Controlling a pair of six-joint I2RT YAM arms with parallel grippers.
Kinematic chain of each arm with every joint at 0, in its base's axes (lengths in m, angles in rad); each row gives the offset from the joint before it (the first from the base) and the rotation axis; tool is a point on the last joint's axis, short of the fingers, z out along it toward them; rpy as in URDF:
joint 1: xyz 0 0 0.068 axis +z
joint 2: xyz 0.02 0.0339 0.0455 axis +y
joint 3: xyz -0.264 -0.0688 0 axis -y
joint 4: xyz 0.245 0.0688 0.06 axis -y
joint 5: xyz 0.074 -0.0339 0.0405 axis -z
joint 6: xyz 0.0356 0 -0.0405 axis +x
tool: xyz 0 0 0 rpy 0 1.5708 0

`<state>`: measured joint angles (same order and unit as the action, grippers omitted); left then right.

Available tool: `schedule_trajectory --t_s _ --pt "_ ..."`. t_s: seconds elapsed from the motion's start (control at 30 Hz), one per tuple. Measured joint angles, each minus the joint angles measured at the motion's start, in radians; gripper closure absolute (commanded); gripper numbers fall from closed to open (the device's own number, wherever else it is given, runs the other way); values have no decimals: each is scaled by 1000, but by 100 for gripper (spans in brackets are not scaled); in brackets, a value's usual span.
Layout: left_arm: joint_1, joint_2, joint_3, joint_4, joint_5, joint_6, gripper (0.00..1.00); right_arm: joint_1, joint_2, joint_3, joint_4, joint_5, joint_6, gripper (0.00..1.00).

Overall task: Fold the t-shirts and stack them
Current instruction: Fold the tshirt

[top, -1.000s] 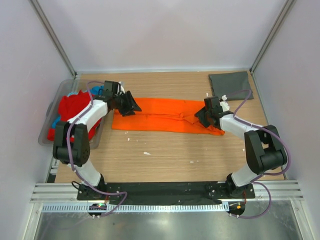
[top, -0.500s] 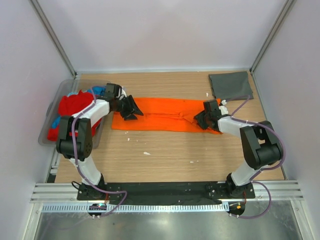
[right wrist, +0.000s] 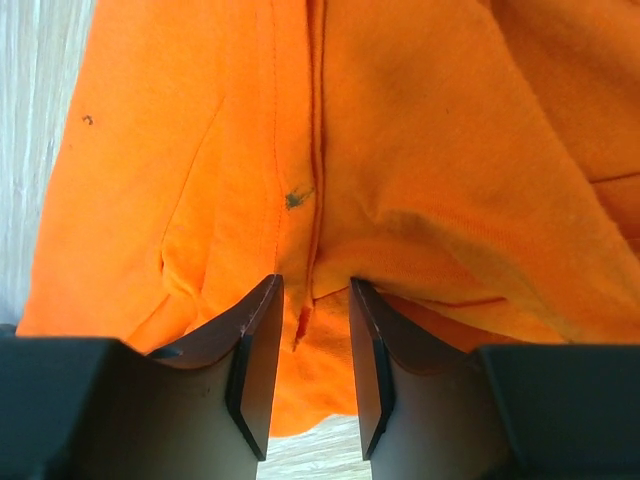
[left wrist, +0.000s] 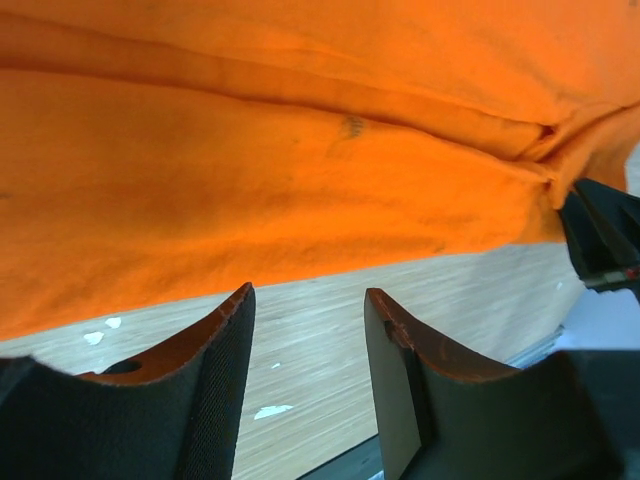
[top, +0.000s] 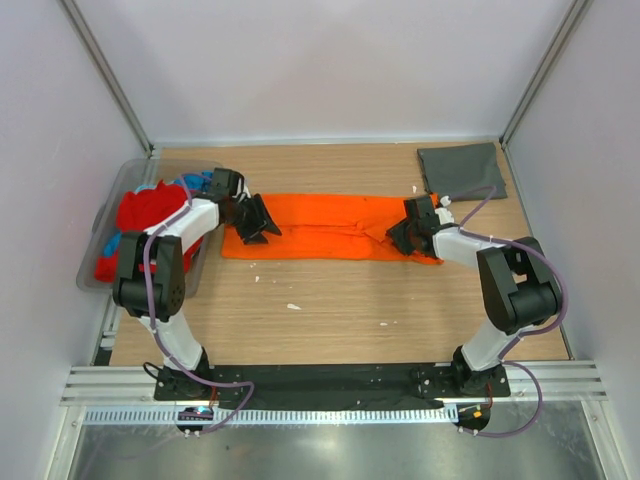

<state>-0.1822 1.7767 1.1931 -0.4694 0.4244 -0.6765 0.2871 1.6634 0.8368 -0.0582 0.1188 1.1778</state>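
Note:
The bright orange t-shirt [top: 320,225] lies as a long folded strip across the middle of the table. My left gripper [top: 262,222] is at its left end. In the left wrist view the gripper [left wrist: 308,310] is open and empty over bare wood, just off the orange shirt's [left wrist: 300,150] near edge. My right gripper [top: 397,235] is at the shirt's right end. In the right wrist view this gripper [right wrist: 315,300] is open, with a ridge of the orange cloth [right wrist: 400,120] between its fingers. The dark grey t-shirt [top: 462,170] lies folded at the back right.
A clear plastic tub [top: 100,225] at the left edge holds a red shirt [top: 140,215] and a blue shirt [top: 200,180]. Small white scraps [top: 293,306] lie on the wood in front of the orange shirt. Grey walls close in the back and both sides.
My left gripper has moved slightly nearer over the shirt's left end. My right gripper has closed a little.

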Motion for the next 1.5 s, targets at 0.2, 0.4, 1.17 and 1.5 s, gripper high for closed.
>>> schedule_trajectory --t_s 0.2,0.4,1.17,1.5 --pt "0 44 39 -72 -74 10 50 2 0 27 -91 47 -39 58" --pt "-21 54 52 -150 -241 26 52 6 -51 -14 -116 87 -92 58" --pt "-94 90 47 -258 -524 -5 52 -87 -243 -145 -257 248 -234 64" --pt "-101 72 28 -265 -537 -22 52 -144 -234 -145 -331 295 -237 58"
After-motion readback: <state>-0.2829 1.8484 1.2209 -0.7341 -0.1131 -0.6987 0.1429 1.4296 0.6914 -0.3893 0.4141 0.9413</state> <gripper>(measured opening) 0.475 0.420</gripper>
